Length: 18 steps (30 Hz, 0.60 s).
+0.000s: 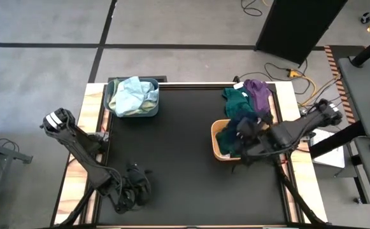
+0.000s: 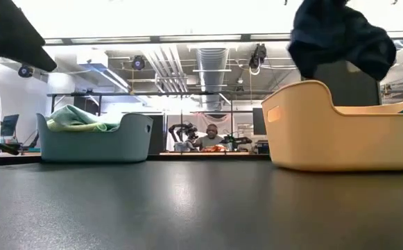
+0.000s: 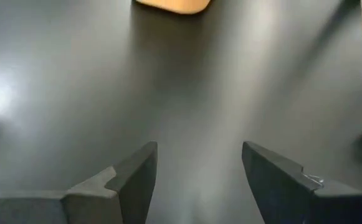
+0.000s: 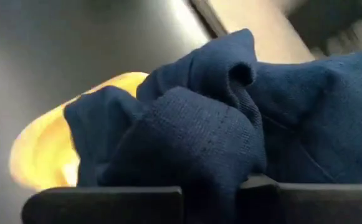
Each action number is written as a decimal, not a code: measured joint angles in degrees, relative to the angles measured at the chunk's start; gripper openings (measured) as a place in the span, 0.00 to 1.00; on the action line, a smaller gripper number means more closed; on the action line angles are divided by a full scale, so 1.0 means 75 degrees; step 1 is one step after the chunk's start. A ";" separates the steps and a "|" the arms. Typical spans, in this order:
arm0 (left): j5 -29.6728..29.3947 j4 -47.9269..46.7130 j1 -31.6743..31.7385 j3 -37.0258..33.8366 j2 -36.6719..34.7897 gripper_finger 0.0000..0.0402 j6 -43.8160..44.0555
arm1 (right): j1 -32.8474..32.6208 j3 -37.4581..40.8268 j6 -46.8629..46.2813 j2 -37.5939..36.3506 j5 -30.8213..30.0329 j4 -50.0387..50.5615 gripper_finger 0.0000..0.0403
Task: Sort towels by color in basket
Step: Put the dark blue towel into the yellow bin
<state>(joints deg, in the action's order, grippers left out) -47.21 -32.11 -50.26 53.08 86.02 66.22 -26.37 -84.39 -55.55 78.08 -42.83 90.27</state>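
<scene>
Towels: sorted in part, pale ones in one basket, dark ones at and beside the other.
Surface [image 1: 185,152]: black mat, bare across its middle.
Blue-grey basket [image 1: 148,112]: far left; holds the pale green and light blue towels [image 1: 132,94], heaped above its rim.
Tan basket [image 1: 219,141]: right side, near the edge; seems to be the bin for dark colours.
Dark teal-green towel [image 1: 237,100]: lying just beyond the tan basket, not clearly inside it.
Purple towel [image 1: 258,93]: beside the teal one, far right, also seemingly outside the basket.
Navy towel [image 4: 230,118]: lifted over the tan basket, hanging bunched from the right arm.
Right gripper [image 1: 251,137]: jaws clamped on the navy towel, above the tan basket.
Left gripper [image 3: 199,180]: near left, jaws parted over bare mat, holding nothing.
Progress: pale colours look done; the navy towel awaits release, teal and purple probably left to place.
</scene>
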 joint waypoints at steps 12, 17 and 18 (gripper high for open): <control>0.0920 -0.0070 0.0593 -0.0027 0.0112 0.54 -0.0479 | 0.0814 0.3799 -0.2154 -0.1163 0.1345 -0.2900 0.03; 0.1427 -0.0071 0.1105 -0.0029 0.0099 0.53 -0.0942 | 0.0940 0.4808 -0.2915 -0.1157 0.1229 -0.4104 0.04; 0.1426 -0.0070 0.1157 -0.0029 0.0097 0.53 -0.0950 | 0.0951 0.4932 -0.3005 -0.1157 0.1118 -0.4332 0.05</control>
<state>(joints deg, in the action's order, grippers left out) -36.51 -32.63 -41.58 52.86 86.75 59.10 -19.24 -47.39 -78.09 69.41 -34.44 57.78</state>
